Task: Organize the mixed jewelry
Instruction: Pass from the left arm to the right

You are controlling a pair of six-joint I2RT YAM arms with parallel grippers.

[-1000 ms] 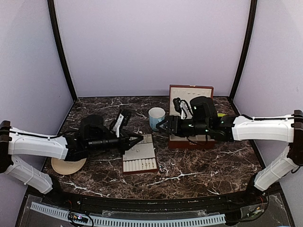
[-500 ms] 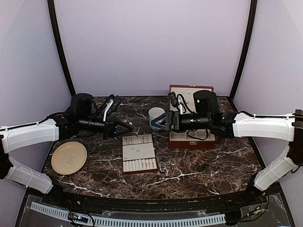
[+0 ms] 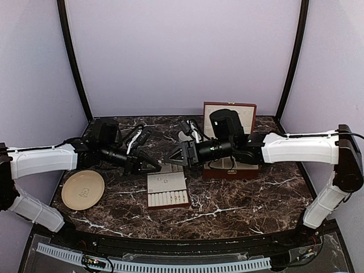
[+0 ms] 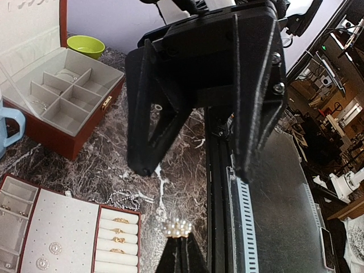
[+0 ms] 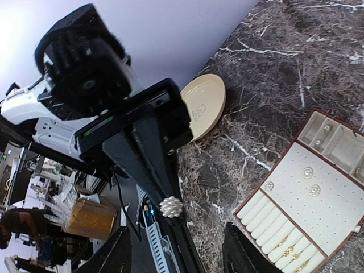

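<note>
Left pincer [image 4: 179, 244] is closed on a small pearl cluster [image 4: 177, 228], gripping it at the very fingertips and holding it in the air above the counter [image 3: 250, 199]. Opposite to it the right pincer [image 4: 196, 170] stands with its two fingers spread wide. The cluster is just in front of these fingers and they do not touch it. In the top view both pincers meet over the far end of the cream tray [image 3: 169, 207].

In this tray, some gold rings [image 4: 116, 230] sit in the roll slots at one end. Round studs [image 4: 55, 248] sit on the dotted pad in the middle. A fine chain [image 4: 124, 199] lies on the counter, just beside the ring end of the tray.

Further away stands the open red-brown box [image 4: 94, 116] with cream compartments. A blue mug [image 4: 10, 128] is near it, and a green bowl [image 4: 85, 44] is behind it. A cream plate [image 3: 83, 189] lies at the left side, well apart from the tray.
</note>
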